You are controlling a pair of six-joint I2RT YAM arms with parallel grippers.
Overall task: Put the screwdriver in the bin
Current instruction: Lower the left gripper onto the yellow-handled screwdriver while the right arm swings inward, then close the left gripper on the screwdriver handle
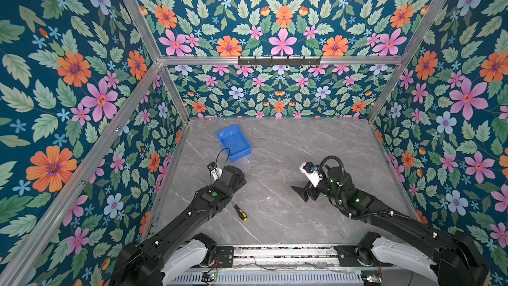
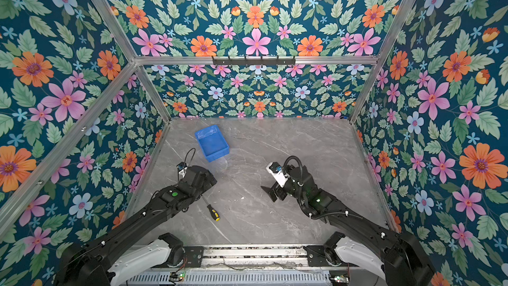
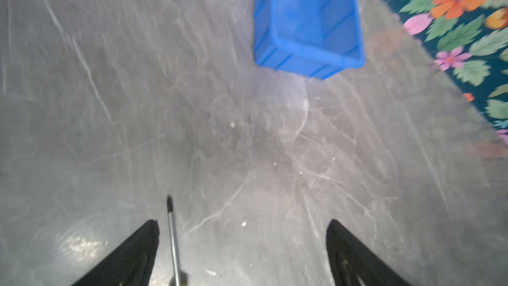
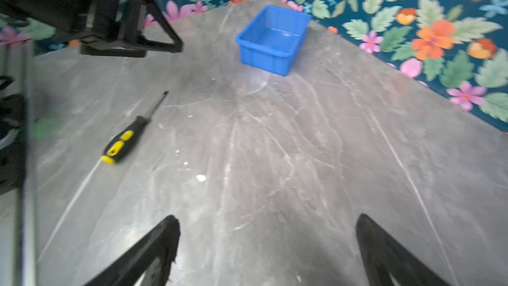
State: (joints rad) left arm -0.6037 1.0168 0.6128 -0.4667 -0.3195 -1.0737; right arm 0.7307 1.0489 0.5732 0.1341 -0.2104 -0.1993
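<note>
The screwdriver (image 1: 240, 212) (image 2: 213, 212) lies flat on the grey marble table, its black-and-yellow handle (image 4: 126, 140) toward the front and its shaft running under my left wrist. My left gripper (image 3: 243, 224) hangs open just over that shaft (image 3: 171, 232), which lies between the fingers, close to one of them and touching neither. In both top views the left arm hides those fingers. The blue bin (image 1: 233, 142) (image 2: 211, 142) (image 3: 308, 20) (image 4: 272, 41) stands empty farther back. My right gripper (image 1: 299, 192) (image 2: 268, 192) (image 4: 268, 220) is open and empty at the right.
Floral walls (image 1: 82, 100) and aluminium frame posts (image 1: 176, 97) enclose the table on three sides. A metal rail (image 1: 283, 254) with both arm bases runs along the front edge. Small white specks (image 4: 201, 178) dot the marble.
</note>
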